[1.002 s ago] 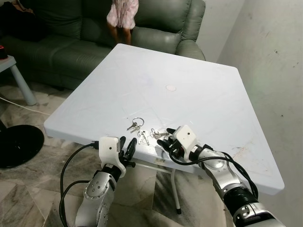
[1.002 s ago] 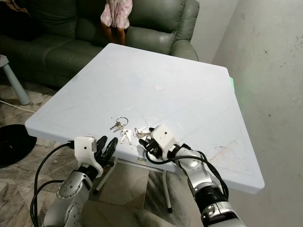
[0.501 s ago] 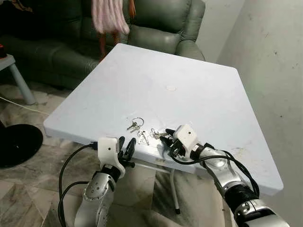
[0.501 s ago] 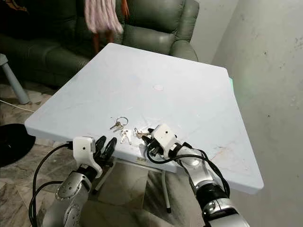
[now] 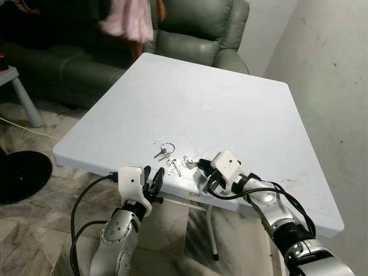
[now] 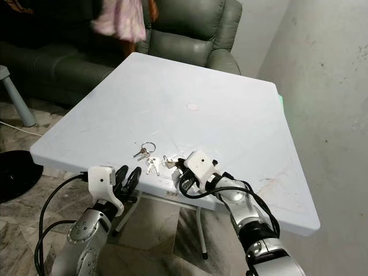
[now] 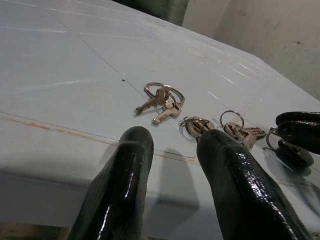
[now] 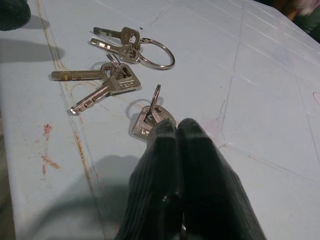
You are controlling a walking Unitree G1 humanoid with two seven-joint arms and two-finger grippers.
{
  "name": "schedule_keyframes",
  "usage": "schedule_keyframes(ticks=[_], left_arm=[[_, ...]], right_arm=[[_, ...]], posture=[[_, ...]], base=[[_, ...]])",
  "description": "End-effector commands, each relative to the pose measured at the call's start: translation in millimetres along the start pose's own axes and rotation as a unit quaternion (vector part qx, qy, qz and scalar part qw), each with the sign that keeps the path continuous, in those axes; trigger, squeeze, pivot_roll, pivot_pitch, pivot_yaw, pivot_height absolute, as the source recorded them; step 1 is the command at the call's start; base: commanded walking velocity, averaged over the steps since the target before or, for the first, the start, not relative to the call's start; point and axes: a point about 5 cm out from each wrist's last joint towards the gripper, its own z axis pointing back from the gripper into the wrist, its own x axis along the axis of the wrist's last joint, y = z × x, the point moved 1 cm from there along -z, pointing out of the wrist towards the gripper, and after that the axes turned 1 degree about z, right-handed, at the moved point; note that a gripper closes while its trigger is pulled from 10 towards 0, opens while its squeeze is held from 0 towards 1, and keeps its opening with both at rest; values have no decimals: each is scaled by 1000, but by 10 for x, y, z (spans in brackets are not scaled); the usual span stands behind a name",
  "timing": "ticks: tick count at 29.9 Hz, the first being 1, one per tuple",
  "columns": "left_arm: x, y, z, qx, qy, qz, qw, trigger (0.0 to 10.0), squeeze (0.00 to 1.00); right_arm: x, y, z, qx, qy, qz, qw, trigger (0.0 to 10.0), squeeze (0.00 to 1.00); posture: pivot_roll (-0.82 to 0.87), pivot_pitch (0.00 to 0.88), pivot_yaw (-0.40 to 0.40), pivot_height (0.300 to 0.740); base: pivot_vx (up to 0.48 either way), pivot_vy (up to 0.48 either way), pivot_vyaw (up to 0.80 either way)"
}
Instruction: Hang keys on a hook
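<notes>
My left gripper (image 5: pixel 154 179) hovers open at the white table's (image 5: pixel 241 103) near edge. Three key bunches lie just beyond: ringed keys (image 5: pixel 163 151), a middle pair (image 5: pixel 173 166), then the keys (image 8: pixel 150 120) by my right gripper (image 5: pixel 202 170), fingers closed together.

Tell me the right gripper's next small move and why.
Probably lift straight up a little. The right gripper looks shut on nothing beside the nearest key set, whose ring stands up off the table; two other key sets lie close beside it, so a sideways drag could snag them.
</notes>
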Motion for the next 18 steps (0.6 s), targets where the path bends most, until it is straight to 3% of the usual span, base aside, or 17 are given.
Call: schedule_keyframes(ticks=[1,7,14,15,16,17,18], left_arm=[[29,-66,-24,-10,-3,-2,1000,10000,0],[40,-62,-41,-10,-4,-3,1000,10000,0],[53,-59,-62,-10,-6,-5,1000,10000,0],[56,-56,-70,-10,-7,-5,1000,10000,0],[57,-54,-75,-9,-7,-6,1000,10000,0],[59,-52,-82,-9,-8,-6,1000,10000,0],[64,-53,-91,-8,-9,-6,1000,10000,0]], right_arm=[[7,-101,32,-16,1,2,1000,0,0],[58,-166,16,-48,-17,-19,999,0,0],[206,-375,0,-114,-75,-138,981,196,0],[236,-411,-1,-124,-85,-152,977,4706,0],[253,-434,-1,-131,-91,-161,974,4706,0],[287,-470,5,-141,-104,-170,970,10000,0],[325,-513,16,-150,-121,-186,963,10000,0]], posture=[[239,0,-158,736],[238,0,-156,736],[237,0,-155,736],[235,0,-154,736],[234,0,-153,736],[234,0,-153,736],[233,0,-153,736]], base=[[0,0,0],[0,0,0],[0,0,0],[0,0,0],[0,0,0],[0,0,0],[0,0,0]])
